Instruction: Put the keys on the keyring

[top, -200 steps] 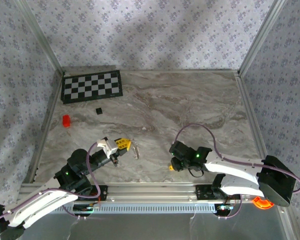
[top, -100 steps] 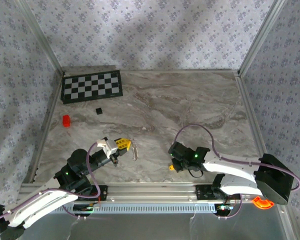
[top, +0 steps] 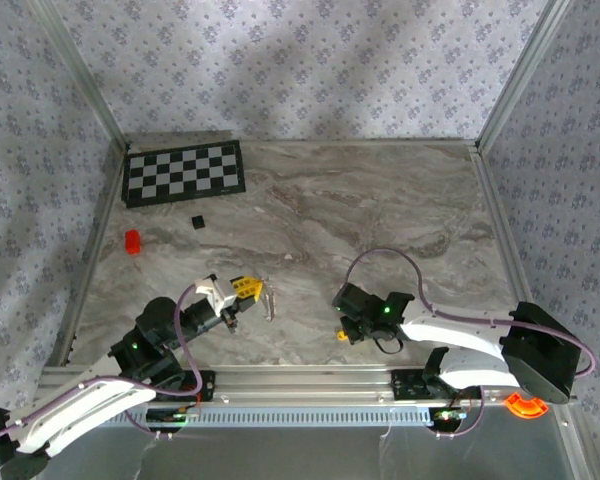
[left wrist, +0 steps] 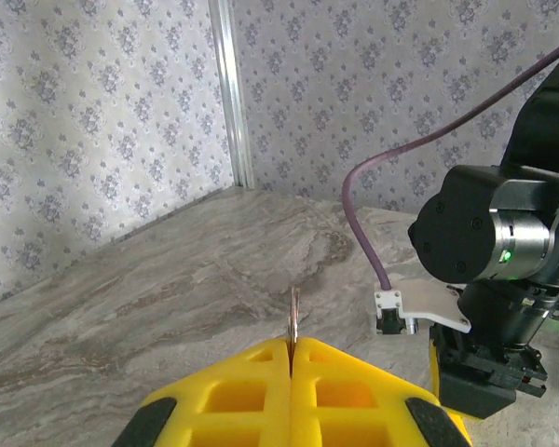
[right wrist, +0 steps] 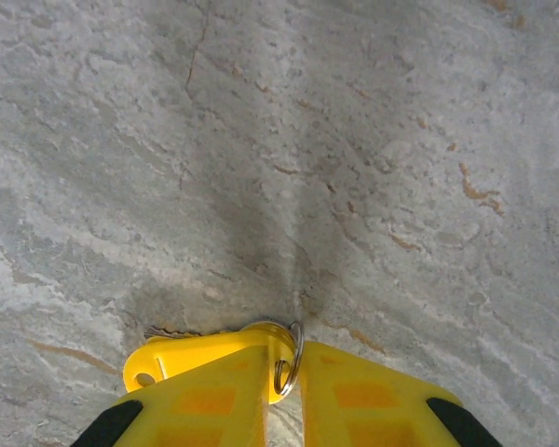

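Left pincer (left wrist: 292, 352): fully closed. Its yellow pads clamp a thin silvery metal piece (left wrist: 294, 317) that is seen edge-on and projects past the tips. It is probably a key, though the type cannot be confirmed from this angle. The pincer faces the right arm, which would present the piece for threading.

Right pincer (right wrist: 286, 361): lowered to the bench (right wrist: 354, 140), jaws almost together, leaving a narrow slit. The keyring (right wrist: 299, 340) sits in that slit. Whether the pads already bear on the wire cannot be determined.

The yellow plastic tag lies flat on the bench, just beside the left-hand finger. It reaches the ring and the silver blade of a key partly hidden behind it points away from the pincer. The tag appears to be already on the ring.

Judgement: the low approach suits a thin ring standing on edge. A light, centred pinch is required, because the wire can slip out sideways.
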`<control>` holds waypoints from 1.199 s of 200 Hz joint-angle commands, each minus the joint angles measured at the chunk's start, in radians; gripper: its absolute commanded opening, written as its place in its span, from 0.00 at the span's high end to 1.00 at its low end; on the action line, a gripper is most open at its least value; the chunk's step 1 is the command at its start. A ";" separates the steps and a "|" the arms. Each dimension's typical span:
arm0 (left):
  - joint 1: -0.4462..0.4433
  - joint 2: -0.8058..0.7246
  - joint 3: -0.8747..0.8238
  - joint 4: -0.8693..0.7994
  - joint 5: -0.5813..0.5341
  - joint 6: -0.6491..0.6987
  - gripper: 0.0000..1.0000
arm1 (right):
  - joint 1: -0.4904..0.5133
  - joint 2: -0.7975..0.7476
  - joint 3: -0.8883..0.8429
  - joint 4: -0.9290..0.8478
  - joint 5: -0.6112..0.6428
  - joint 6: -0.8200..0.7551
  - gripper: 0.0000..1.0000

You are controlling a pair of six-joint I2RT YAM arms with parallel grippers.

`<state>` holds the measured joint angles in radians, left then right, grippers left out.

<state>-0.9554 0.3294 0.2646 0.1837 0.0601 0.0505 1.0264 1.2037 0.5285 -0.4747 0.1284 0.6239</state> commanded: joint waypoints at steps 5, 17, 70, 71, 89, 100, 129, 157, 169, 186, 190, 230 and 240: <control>0.007 0.001 0.005 0.051 0.010 -0.008 1.00 | 0.006 0.007 0.029 -0.027 0.030 -0.018 0.83; 0.007 0.002 0.004 0.051 0.009 -0.008 1.00 | 0.006 0.007 0.032 -0.033 0.034 -0.016 0.83; 0.007 0.000 0.004 0.053 0.010 -0.009 1.00 | 0.005 0.014 0.041 -0.041 0.046 -0.019 0.86; 0.007 -0.001 0.004 0.052 0.011 -0.008 1.00 | 0.006 0.015 0.042 -0.042 0.046 -0.020 0.86; 0.007 0.000 0.004 0.053 0.011 -0.008 1.00 | 0.006 0.014 0.045 -0.051 0.046 -0.023 0.88; 0.007 -0.002 0.004 0.053 0.011 -0.009 1.00 | 0.007 0.012 0.049 -0.054 0.045 -0.028 0.89; 0.007 -0.004 0.002 0.057 0.011 -0.009 1.00 | 0.010 0.015 0.085 -0.090 0.045 -0.049 0.95; 0.007 -0.011 0.002 0.052 0.014 -0.012 1.00 | 0.014 0.046 0.146 -0.187 0.051 -0.054 1.00; 0.007 -0.016 0.000 0.052 0.012 -0.012 1.00 | 0.013 0.067 0.177 -0.227 0.039 -0.057 1.00; 0.007 -0.016 -0.008 0.061 0.010 -0.017 1.00 | 0.016 0.114 0.221 -0.284 0.007 -0.065 1.00; 0.007 -0.015 -0.009 0.064 0.011 -0.019 1.00 | 0.018 0.127 0.232 -0.301 0.002 -0.064 1.00; 0.007 -0.012 -0.011 0.072 0.015 -0.023 1.00 | 0.018 0.298 0.340 -0.471 -0.046 -0.078 1.00; 0.007 -0.010 -0.014 0.079 0.019 -0.026 1.00 | 0.018 0.325 0.351 -0.470 -0.072 -0.090 1.00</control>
<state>-0.9554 0.3264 0.2535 0.1871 0.0605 0.0425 1.0397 1.4670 0.8299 -0.8139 0.1043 0.5648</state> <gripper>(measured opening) 0.047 0.051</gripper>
